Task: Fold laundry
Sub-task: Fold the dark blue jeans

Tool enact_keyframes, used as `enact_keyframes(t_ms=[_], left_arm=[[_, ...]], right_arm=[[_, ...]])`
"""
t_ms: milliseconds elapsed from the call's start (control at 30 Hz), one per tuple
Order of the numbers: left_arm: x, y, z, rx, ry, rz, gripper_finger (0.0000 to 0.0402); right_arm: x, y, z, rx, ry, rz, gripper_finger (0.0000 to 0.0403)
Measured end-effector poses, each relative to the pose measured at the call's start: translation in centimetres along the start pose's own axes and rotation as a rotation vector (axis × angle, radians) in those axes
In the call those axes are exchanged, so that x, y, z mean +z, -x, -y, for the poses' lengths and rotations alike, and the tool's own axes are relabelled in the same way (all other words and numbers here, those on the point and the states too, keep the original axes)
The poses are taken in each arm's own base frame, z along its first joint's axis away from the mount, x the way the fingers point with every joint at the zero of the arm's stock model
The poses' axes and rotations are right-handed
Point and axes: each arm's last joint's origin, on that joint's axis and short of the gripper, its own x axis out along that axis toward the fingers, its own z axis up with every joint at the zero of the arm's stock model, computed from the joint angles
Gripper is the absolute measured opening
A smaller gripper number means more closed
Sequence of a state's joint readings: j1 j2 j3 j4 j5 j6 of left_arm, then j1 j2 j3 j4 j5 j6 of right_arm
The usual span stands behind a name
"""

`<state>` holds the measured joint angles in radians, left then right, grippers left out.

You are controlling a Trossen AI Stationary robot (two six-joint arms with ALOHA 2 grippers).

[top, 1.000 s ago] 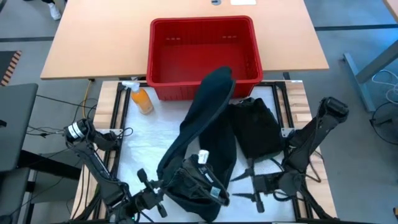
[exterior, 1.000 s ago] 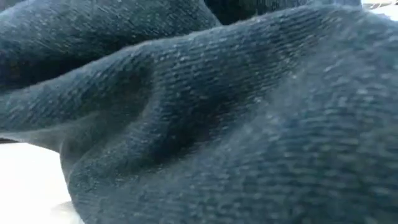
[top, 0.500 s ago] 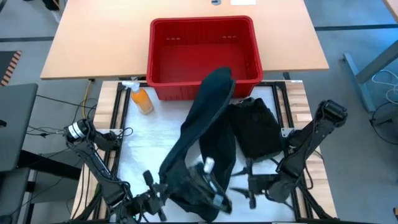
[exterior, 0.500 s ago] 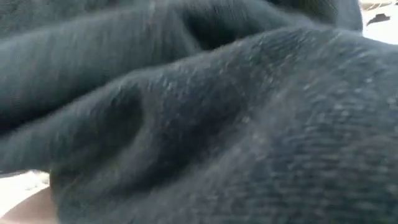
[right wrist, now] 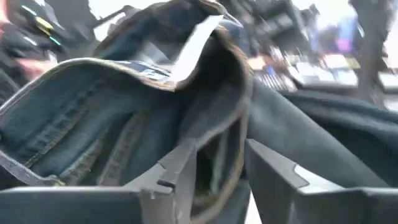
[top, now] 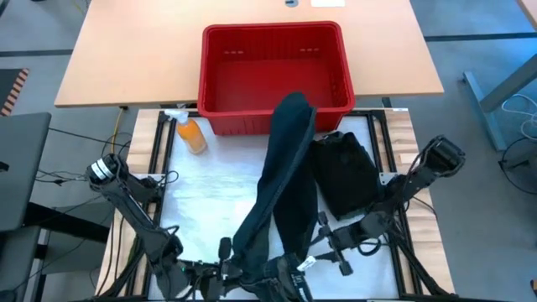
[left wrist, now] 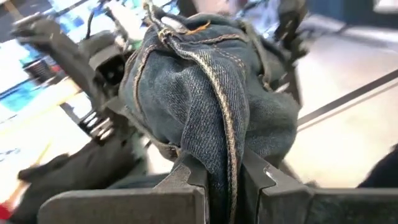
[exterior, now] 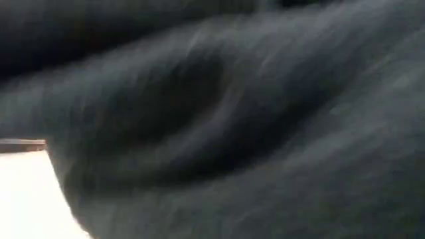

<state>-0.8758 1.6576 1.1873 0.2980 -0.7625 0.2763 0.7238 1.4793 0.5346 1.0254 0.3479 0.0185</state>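
Note:
The laundry at hand is a dark blue denim garment (top: 285,168). Its far end hangs over the front wall of the red basket (top: 273,67), and its near end is bunched up off the table at the near edge. My left gripper (left wrist: 224,174) is shut on that bunch. My right gripper (right wrist: 221,155) comes level from the right and is open, its fingers on either side of the waistband edge (right wrist: 233,112), beside a white label (right wrist: 199,43). Dark cloth (exterior: 212,119) fills the low view. A black garment (top: 344,172) lies to the right. My left gripper pinches a bunched fold of the denim, where a stitched seam (left wrist: 229,140) runs down between the two fingers. The fingers come nearly level from the table's left. The bundle (left wrist: 205,93) stands up beyond the fingertips, lifted off the table, in several layers.
An orange bottle (top: 191,134) lies at the far left of the white work mat (top: 201,201). The red basket stands at the far edge. Wooden rails (top: 155,151) flank the mat on both sides.
My left gripper has risen, swung level and moved toward the right along the near edge, still shut. The denim's near end has come up with it and the garment now runs as a narrower strip from the basket. My right gripper has come down and moved left to the bunch.

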Motion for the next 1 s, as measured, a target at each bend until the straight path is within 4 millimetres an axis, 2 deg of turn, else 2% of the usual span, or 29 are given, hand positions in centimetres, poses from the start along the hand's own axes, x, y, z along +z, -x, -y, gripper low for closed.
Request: enact_keyframes(t_ms=[100, 233, 333, 467, 733, 867, 1000], left_arm=[[0.6, -0.5, -1.4, -0.049, 0.038, 0.052, 0.0020], [0.6, -1.7, -2.8, -0.104, 0.062, 0.099, 0.0020], [0.2, -2.2, -3.4, -0.099, 0.095, 0.076, 0.0020], [-0.1, -2.1, -3.2, -0.066, 0.101, 0.039, 0.0017], [-0.4, -1.5, -2.2, -0.013, 0.156, -0.002, 0.0016], [-1.6, -1.3, -1.4, -0.020, 0.178, 0.027, 0.0016], [-2.6, -0.9, -1.1, -0.001, 0.213, 0.074, 0.0018]], right_arm=[[-0.3, -0.6, -0.5, 0.050, 0.019, 0.107, 0.0147], [-1.6, -2.8, -0.8, 0.034, 0.046, 0.103, 0.0115], [-1.3, -4.6, -1.2, 0.093, 0.040, 0.130, 0.0094], [-0.3, -5.9, -2.2, 0.193, 0.048, 0.168, 0.0066], [2.6, -7.5, -2.5, 0.184, 0.041, 0.277, 0.0026], [3.8, -8.2, -2.3, 0.172, 0.030, 0.314, 0.0026], [4.2, -8.7, -2.0, 0.161, 0.007, 0.309, 0.0036]])
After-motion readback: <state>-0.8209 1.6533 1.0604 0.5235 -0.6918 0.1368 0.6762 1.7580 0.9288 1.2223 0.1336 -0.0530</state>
